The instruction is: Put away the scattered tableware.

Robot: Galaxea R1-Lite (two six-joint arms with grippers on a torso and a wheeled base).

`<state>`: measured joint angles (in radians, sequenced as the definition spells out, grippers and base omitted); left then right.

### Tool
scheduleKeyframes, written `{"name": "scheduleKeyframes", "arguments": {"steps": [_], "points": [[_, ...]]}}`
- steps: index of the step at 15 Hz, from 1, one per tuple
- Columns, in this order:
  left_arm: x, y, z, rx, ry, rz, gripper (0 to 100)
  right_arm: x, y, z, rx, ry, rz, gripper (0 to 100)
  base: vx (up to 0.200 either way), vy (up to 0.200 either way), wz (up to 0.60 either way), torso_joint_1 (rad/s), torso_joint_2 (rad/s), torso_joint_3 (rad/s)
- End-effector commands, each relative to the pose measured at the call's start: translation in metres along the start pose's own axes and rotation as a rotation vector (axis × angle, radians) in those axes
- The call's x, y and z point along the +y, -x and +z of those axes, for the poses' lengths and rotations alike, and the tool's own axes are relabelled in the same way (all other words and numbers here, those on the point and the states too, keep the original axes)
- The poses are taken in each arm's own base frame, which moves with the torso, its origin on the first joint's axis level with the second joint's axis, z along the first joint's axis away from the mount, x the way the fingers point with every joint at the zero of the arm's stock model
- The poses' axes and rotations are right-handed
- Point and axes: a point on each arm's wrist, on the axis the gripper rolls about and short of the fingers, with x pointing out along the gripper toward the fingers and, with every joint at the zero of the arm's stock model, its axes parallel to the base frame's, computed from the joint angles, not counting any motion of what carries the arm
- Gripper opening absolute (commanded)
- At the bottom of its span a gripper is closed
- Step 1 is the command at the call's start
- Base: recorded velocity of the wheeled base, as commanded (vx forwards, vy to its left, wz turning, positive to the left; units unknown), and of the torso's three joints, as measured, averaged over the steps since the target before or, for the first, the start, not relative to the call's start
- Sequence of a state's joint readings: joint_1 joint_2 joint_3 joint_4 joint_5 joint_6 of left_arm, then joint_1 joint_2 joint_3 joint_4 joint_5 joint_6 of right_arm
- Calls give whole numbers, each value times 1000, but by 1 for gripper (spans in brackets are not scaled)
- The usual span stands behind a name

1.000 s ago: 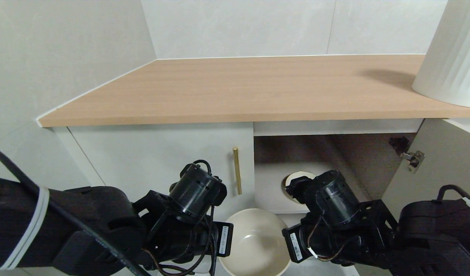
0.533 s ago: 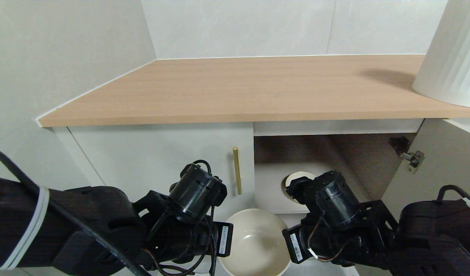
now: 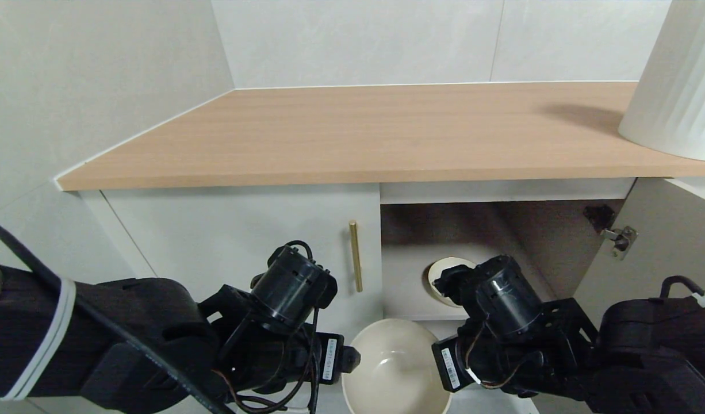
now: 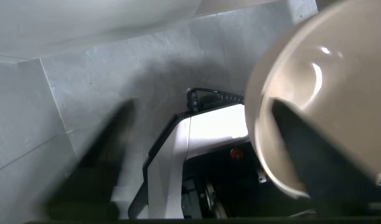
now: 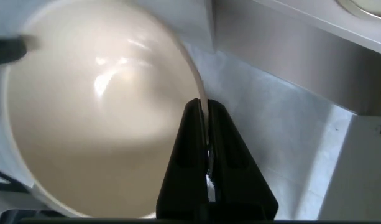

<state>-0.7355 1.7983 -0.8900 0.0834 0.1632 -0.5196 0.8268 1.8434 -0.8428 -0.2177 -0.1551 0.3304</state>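
1. Watching from above my own arms: the bowl (image 3: 395,368) is at the bottom middle of the head view, held up between the two arms. It's just in front of the open cupboard (image 3: 502,230) under the worktop (image 3: 387,132).
2. The right end effector (image 5: 207,112) is clamped on the bowl's rim, one finger inside and one outside. So it's a thin edge pinch.
3. The left end effector (image 4: 199,112) has its fingers spread wide. One finger lies across the bowl's inside, but I can't see it squeezing anything, so I'd call it open and not gripping.
4. My handling guess: cream, glossy, looks glazed, so probably ceramic or something like it. That would make it stiff with a bit of weight to it, plus a slick surface. If it really is ceramic, it'll chip if it clips the cupboard edge.
5. For where to grab, the rim is about the only option for narrow fingers, since the wall is too round and wide. With a single rim pinch the weight hangs off to one side, so I'd expect it to want to swivel in the grip. Slow moves seem wise.
6. A pale round dish (image 3: 444,270) already sits on the cupboard shelf, partly hidden behind the right arm. The closed door with the brass handle (image 3: 356,256) is just left of the opening, so there's not loads of room going in.
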Motion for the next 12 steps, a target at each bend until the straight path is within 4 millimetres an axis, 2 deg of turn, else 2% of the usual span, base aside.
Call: {"name": "scheduleKeyframes", "arguments": {"steps": [1,5,9,12], "points": [[-1,-1,1,-2,1,-8,100,-1,-2,0,2,-1,2,0,0,0,0,0,0,0],[-1,1,1,-7,2,-11,100,-19,-14,0,20,-25,-80,0,0,0,0,0,0,0],[0,2,1,-10,2,-12,100,-73,-45,12,37,-151,-220,0,0,0,0,0,0,0],[0,6,2,-25,2,-7,100,-100,-48,25,-36,-242,-260,0,0,0,0,0,0,0]]}}
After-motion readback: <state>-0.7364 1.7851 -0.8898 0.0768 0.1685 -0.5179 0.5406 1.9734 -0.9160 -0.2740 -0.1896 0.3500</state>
